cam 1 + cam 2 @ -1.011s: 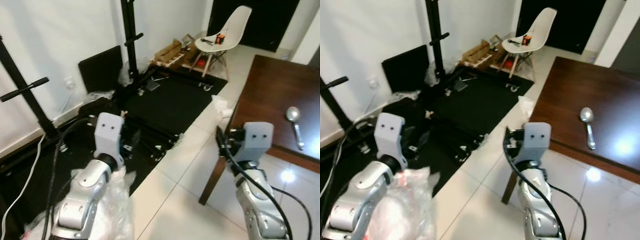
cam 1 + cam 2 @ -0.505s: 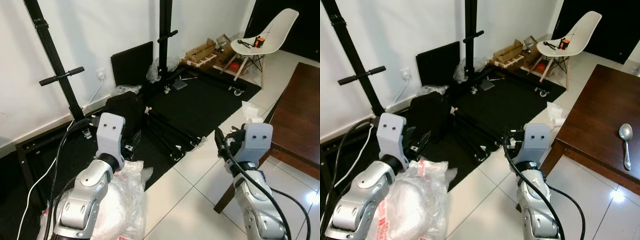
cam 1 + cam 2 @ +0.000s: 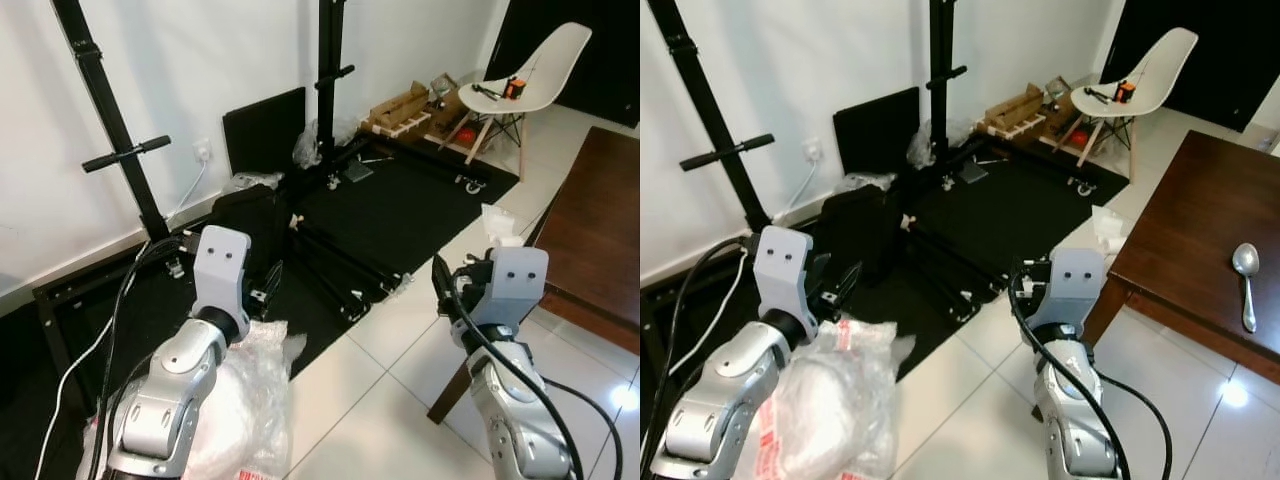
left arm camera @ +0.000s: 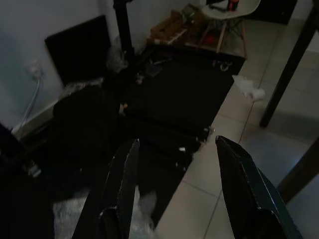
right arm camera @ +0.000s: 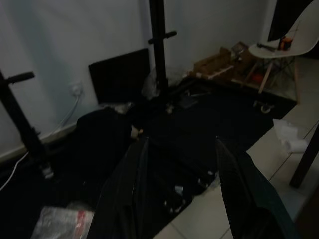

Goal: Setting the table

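A silver spoon [image 3: 1246, 285] lies on the dark wooden table [image 3: 1188, 225] at the right of the scene. My left arm [image 3: 215, 300] and right arm [image 3: 505, 300] are both held forward at waist height, left of the table's corner and over the floor. In the left wrist view my left gripper [image 4: 177, 142] is open with nothing between its black fingers. The right gripper [image 5: 182, 141] is open too, and empty. Both point at the black mat on the floor.
A white chair [image 3: 525, 70] stands at the back right, with cardboard boxes [image 3: 405, 100] beside it. Black stands [image 3: 325, 90], a black bag [image 3: 250, 215] and a black mat [image 3: 400, 200] cover the floor ahead. A plastic bag [image 3: 240, 400] lies under my left arm. Crumpled paper [image 3: 497, 225] sits by the table leg.
The camera has swung to the left over the last second, so the table has slid toward the right edge and more wall shows. Both arms keep their pose, grippers open.
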You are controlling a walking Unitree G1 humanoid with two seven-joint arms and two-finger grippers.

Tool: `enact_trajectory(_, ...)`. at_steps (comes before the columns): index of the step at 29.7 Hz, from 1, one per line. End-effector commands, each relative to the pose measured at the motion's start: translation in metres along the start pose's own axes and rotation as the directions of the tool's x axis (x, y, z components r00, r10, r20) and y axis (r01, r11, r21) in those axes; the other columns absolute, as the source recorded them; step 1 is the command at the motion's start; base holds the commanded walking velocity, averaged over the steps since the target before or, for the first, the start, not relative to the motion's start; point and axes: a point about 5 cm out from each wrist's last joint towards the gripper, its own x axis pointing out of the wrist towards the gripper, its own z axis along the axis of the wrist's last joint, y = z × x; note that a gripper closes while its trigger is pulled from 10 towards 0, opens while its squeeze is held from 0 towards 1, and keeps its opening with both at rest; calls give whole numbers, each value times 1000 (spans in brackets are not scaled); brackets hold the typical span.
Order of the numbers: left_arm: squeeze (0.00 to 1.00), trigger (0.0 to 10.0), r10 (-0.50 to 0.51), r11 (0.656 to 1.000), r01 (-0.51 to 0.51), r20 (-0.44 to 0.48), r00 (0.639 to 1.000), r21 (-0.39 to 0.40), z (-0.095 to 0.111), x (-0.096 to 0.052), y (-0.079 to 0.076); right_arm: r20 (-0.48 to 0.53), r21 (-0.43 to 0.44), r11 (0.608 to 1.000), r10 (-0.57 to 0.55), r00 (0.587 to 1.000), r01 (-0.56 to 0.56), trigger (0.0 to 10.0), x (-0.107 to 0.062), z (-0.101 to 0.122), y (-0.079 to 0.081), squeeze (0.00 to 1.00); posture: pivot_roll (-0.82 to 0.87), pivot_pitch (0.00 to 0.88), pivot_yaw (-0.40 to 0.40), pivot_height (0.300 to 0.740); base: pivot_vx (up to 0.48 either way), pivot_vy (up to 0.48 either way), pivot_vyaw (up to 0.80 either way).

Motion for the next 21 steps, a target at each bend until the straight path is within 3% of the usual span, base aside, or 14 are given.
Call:
enact_trajectory(1, 0, 10000, -2, 1000, 2, -21, 1000, -4, -5, -3, 0, -29, 8, 1000, -6, 1000, 6, 10000, -2, -5, -2, 0, -93, 0, 74, 740, -480, 0, 0)
enact_trajectory(21, 0, 10000, 3, 1000, -3, -19, 1000, -4, -4, -2, -1, -31, 5, 1000, -3, 1000, 3, 10000, -2, -6, -2, 0, -94, 0, 72, 740, -422, 0, 0)
